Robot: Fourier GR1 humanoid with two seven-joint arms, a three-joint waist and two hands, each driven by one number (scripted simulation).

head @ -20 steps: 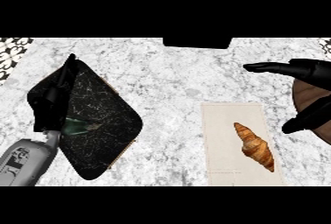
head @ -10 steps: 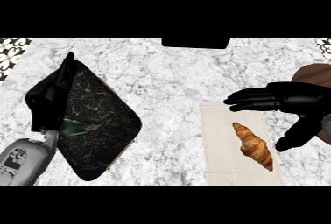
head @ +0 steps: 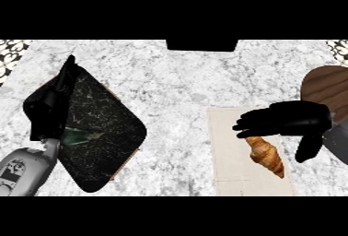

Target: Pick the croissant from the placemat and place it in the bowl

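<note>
At far left my left hand (head: 49, 113) rests upright at the left edge of the view, fingers straight and relaxed, holding nothing; I leave it parked there so it stays out of the working side. Just behind it lies a dark, marbled, diamond-shaped slab (head: 102, 138), flat on the pale marble worktop (head: 176, 73). I cannot tell what the slab is for, and it plays no part in this job.

Moving right, the beige placemat (head: 228, 170) lies on the worktop, long side running near to far. The croissant (head: 267, 156) sits on its right half, slanted, its far tip tucked under my right hand (head: 289, 120). That hand hovers over the croissant's far end, fingers spread toward the left and thumb hanging down on the right, apart and not yet closed on anything. I hold it that way so fingers and thumb can straddle the pastry before I lower and close.

At the far right edge a brown wooden bowl (head: 327, 85) shows only in part, beyond the hand. I judge the pick has not begun: the croissant lies on the mat, and the bowl is a short carry to the far right.
</note>
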